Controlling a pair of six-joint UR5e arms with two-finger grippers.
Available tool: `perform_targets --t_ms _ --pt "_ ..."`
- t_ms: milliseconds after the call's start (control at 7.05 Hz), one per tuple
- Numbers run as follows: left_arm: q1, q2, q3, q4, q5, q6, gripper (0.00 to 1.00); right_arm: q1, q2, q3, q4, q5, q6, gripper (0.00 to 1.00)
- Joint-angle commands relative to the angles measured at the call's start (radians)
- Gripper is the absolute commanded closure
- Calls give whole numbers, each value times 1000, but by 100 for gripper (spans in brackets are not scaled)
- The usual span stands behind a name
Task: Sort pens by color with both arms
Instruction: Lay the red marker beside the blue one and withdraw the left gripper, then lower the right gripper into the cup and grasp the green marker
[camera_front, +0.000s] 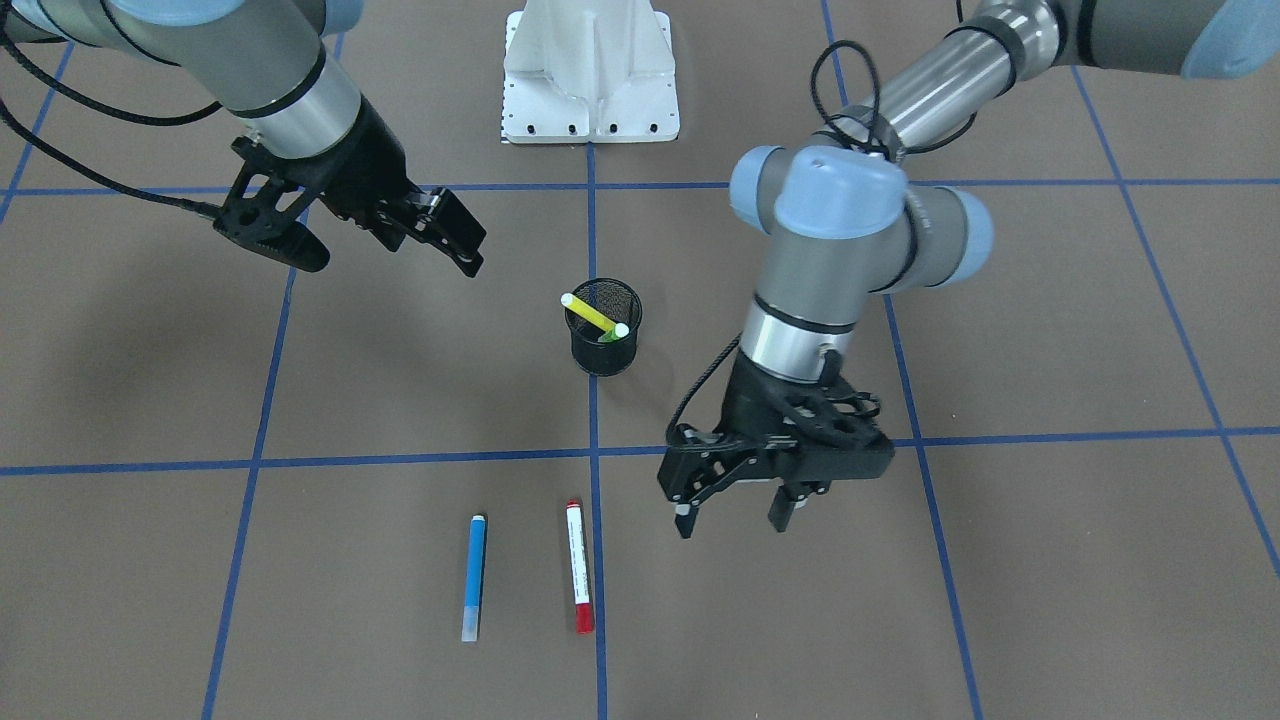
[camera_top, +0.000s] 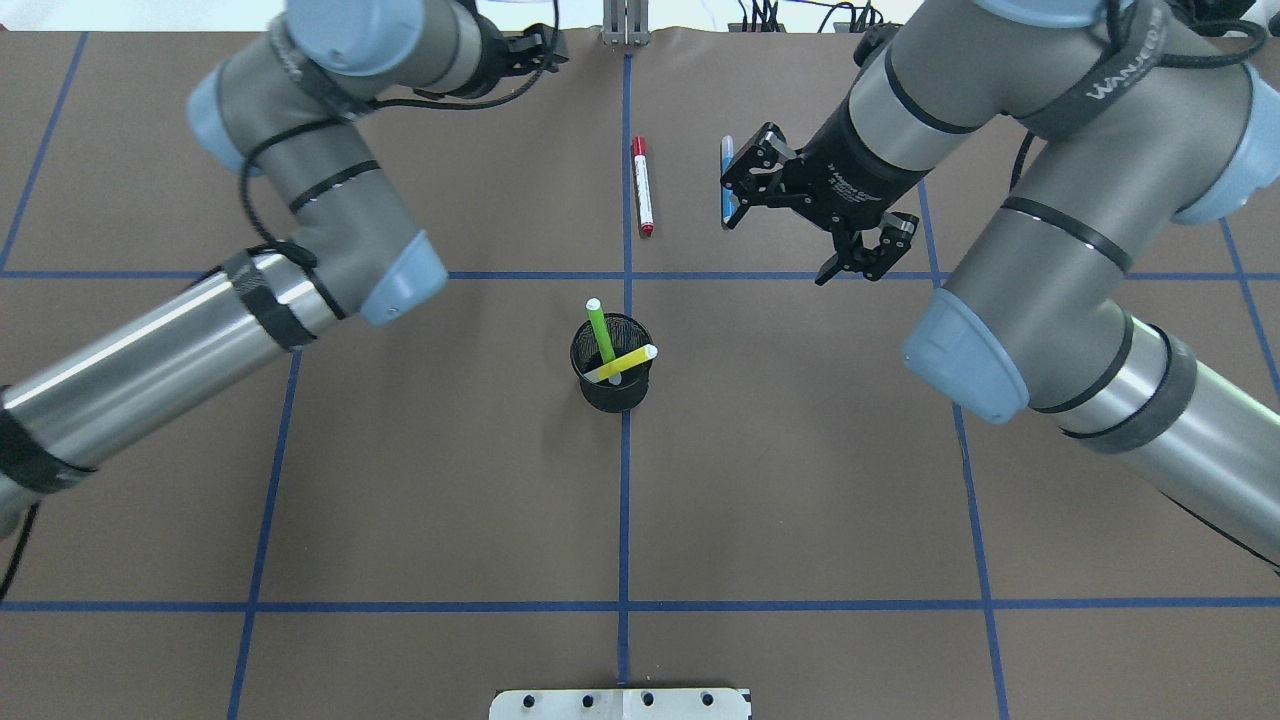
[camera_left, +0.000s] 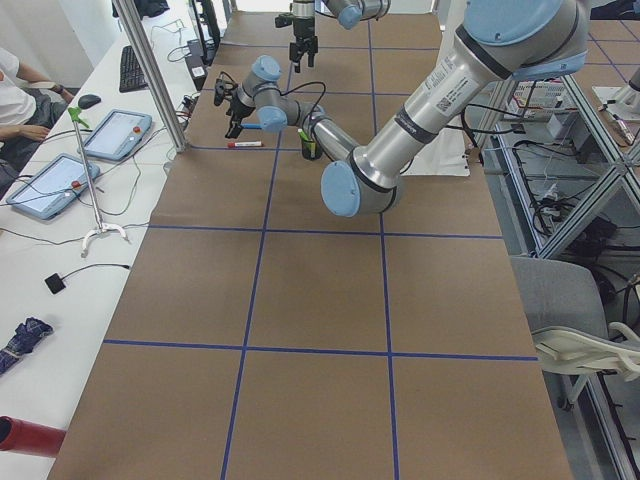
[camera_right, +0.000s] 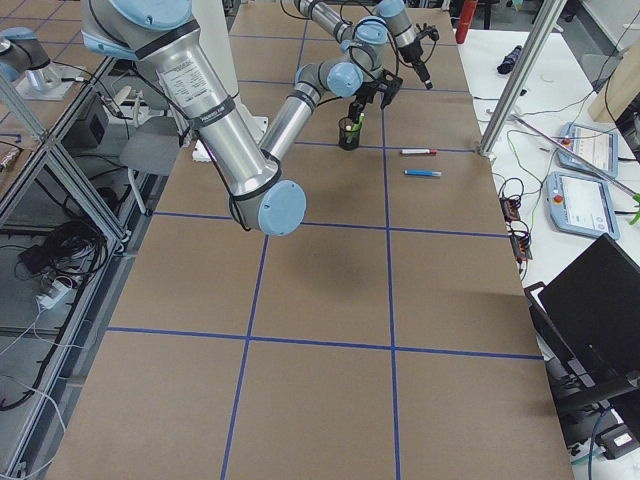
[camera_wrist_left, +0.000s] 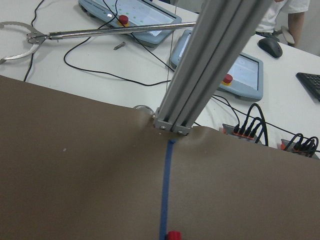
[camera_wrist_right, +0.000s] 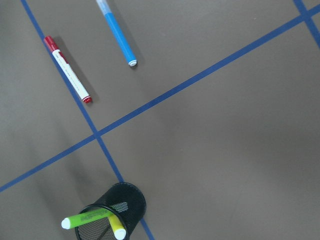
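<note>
Blue pen (camera_front: 475, 577) and red-capped pen (camera_front: 578, 567) lie side by side, not touching, on the table (camera_front: 300, 600). Left gripper (camera_front: 733, 522) hangs near the red-capped pen, jaws apart, empty. Beyond, the black mesh cup (camera_front: 604, 350) holds the yellow pen (camera_front: 590, 313) and green pen (camera_top: 601, 334). Farthest, right gripper (camera_front: 385, 250): jaws spread, empty.

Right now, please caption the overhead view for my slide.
Green pen and yellow pen in mesh cup; red pen, blue pen lying beyond.
</note>
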Motion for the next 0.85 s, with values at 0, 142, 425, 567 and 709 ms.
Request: perform_targets --t_ms 0,142,425,567,709 --pt "-160 219 -161 6 -225 192 0 -70 154 -139 5 -86 -12 1" --pt "-213 294 -179 5 -291 294 0 -107 226 -219 5 -145 -96 1" --pt "-285 364 -184 3 -368 404 0 -211 239 -259 5 -306 -314 2" --pt "-288 368 -184 2 -373 404 0 -245 272 -326 7 -354 -360 2" --pt "-288 368 -181 3 -374 404 0 -250 295 -392 57 -354 -414 6"
